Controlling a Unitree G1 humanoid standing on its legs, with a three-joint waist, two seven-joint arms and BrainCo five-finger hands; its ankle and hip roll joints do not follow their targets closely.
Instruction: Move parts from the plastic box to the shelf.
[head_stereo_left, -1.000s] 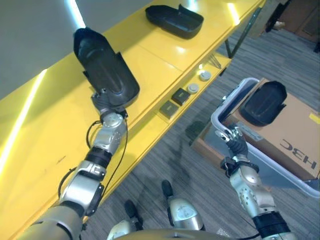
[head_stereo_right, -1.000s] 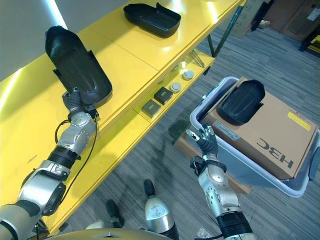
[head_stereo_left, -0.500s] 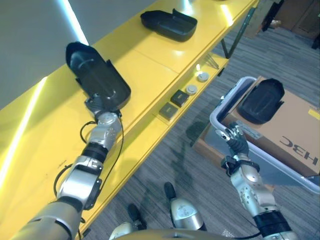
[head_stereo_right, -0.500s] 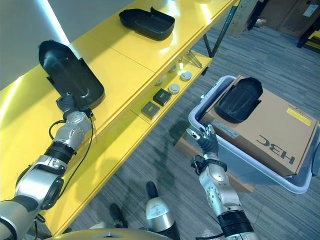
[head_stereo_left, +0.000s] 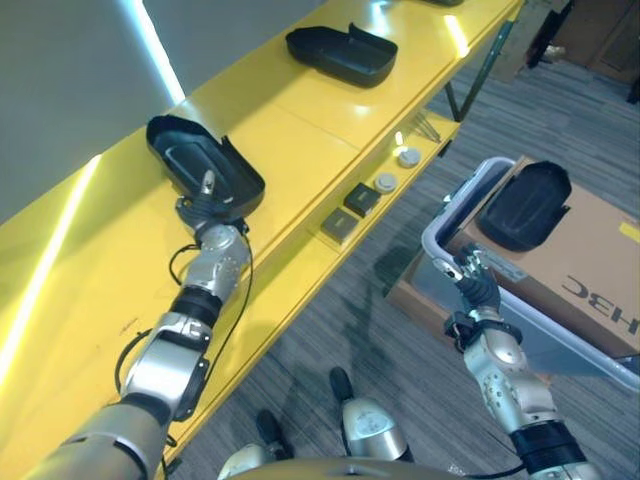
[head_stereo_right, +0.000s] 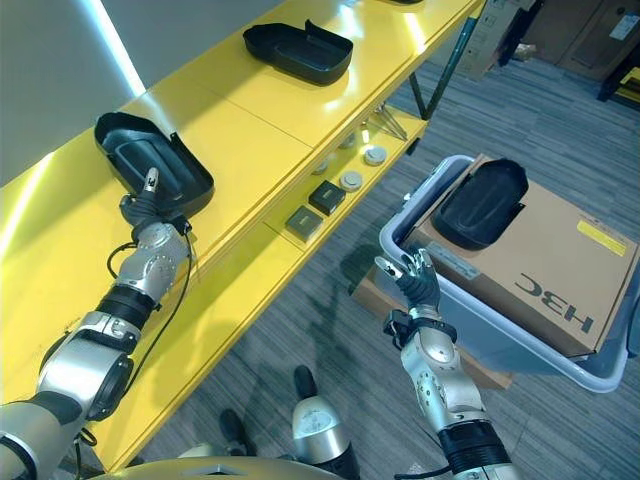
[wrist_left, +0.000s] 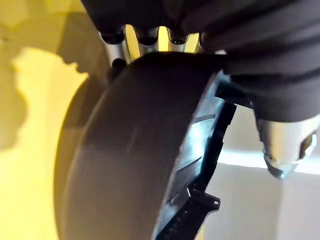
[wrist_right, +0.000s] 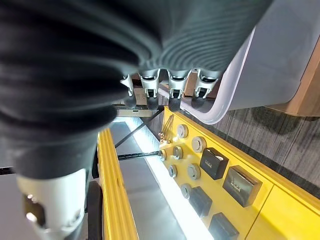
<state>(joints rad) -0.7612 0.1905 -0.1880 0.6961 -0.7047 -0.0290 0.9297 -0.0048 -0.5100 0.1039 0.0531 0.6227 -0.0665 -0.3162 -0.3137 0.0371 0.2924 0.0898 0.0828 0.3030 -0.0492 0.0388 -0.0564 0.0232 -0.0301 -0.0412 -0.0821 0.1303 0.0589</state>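
The part (head_stereo_left: 203, 177) lies hollow side up on the yellow shelf (head_stereo_left: 310, 110), long axis running away from the robot, the left hand open at its near end. The right hand (head_stereo_right: 414, 279) hangs slack-fingered beside the box (head_stereo_right: 420, 220), touching nothing.

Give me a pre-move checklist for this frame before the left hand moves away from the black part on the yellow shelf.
1. Black part resting on the yellow shelf: ok, it lies open side up near the front edge.
2. Left hand grip: ok to retract, its thumb and fingers are open at the part's near end.
3. Whether the part sits flat: cannot tell; the left wrist view shows it close up with no contact line visible.
4. Space from the second black part farther along the shelf: ok, well apart.
5. Right hand: ok, open and holding nothing, beside the plastic box.
6. Next part available: ok, lying on the cardboard box in the plastic box.
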